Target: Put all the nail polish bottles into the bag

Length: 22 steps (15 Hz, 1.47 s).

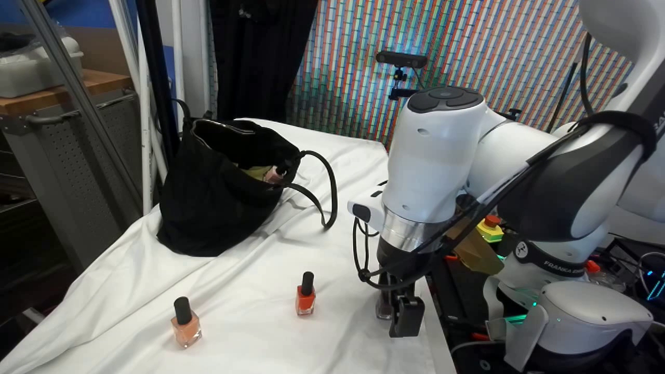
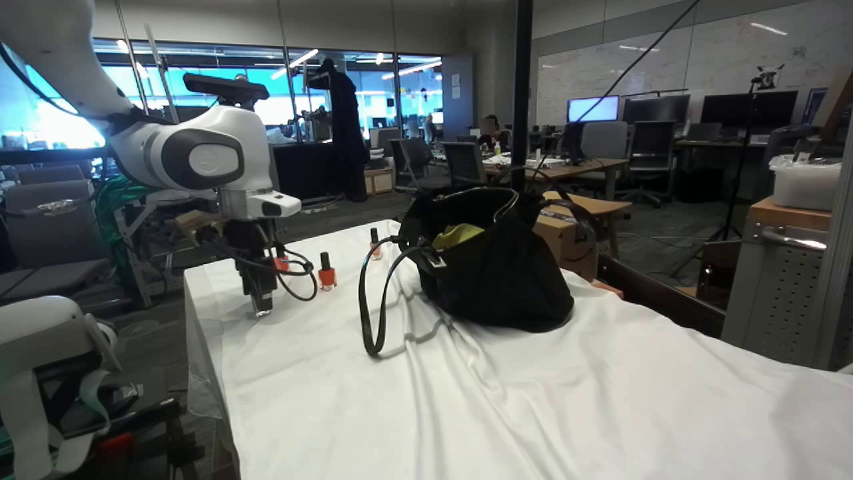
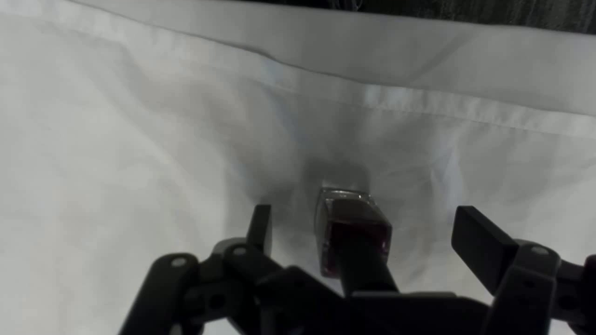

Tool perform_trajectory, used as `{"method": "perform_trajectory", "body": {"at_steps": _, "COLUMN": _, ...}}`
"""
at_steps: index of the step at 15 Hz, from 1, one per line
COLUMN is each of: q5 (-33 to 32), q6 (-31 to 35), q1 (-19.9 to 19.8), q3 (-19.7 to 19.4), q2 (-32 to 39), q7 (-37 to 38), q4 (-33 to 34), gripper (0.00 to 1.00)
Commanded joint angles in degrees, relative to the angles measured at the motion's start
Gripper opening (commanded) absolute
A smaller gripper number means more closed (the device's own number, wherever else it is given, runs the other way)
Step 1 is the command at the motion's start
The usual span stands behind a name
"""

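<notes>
My gripper (image 3: 368, 230) points down over the table, jaws wide apart. Between its fingers stands a dark nail polish bottle (image 3: 354, 214), a gap on each side; in an exterior view this dark bottle (image 1: 383, 307) is partly hidden behind the gripper. A red bottle (image 1: 305, 300) and a peach-orange bottle (image 1: 186, 328) stand upright on the white cloth. Another red bottle (image 2: 281, 261) is partly covered by the arm's cables. The black bag (image 1: 218, 202) stands open, yellowish-green lining (image 2: 458, 235) showing; a pale pink bottle (image 1: 273, 175) lies at its opening.
The bag's looped handles (image 1: 330, 202) spread over the wrinkled white cloth (image 2: 373, 413) beside it. In the wrist view the table's edge runs close past the dark bottle. A metal cabinet (image 1: 93, 150) and poles stand behind the bag.
</notes>
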<state>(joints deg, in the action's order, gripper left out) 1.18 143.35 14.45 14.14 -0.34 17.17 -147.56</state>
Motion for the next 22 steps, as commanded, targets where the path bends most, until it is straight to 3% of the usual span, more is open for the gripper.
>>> {"method": "perform_trajectory", "body": {"at_steps": 1, "q5": 0.28, "q6": 0.56, "q1": 0.46, "q3": 0.62, "q2": -1.37, "q7": 0.73, "q4": -1.14, "gripper": 1.0}}
{"method": "perform_trajectory", "body": {"at_steps": 2, "q5": 0.25, "q6": 0.52, "q1": 0.45, "q3": 0.63, "q2": -1.38, "q7": 0.78, "q4": -1.13, "gripper": 1.0}}
{"method": "perform_trajectory", "body": {"at_steps": 3, "q5": 0.23, "q6": 0.42, "q1": 0.44, "q3": 0.63, "q2": -1.43, "q7": 0.82, "q4": -1.12, "gripper": 0.8}}
{"method": "perform_trajectory", "body": {"at_steps": 13, "q5": -0.26, "q6": -1.69, "q1": 0.41, "q3": 0.63, "q2": -1.57, "q7": 1.28, "q4": -0.2, "gripper": 0.15}}
{"method": "perform_trajectory", "body": {"at_steps": 22, "q5": -4.18, "q6": -8.37, "q1": -0.05, "q3": 0.4, "q2": -3.68, "q7": 6.2, "q4": 3.96, "gripper": 0.15}}
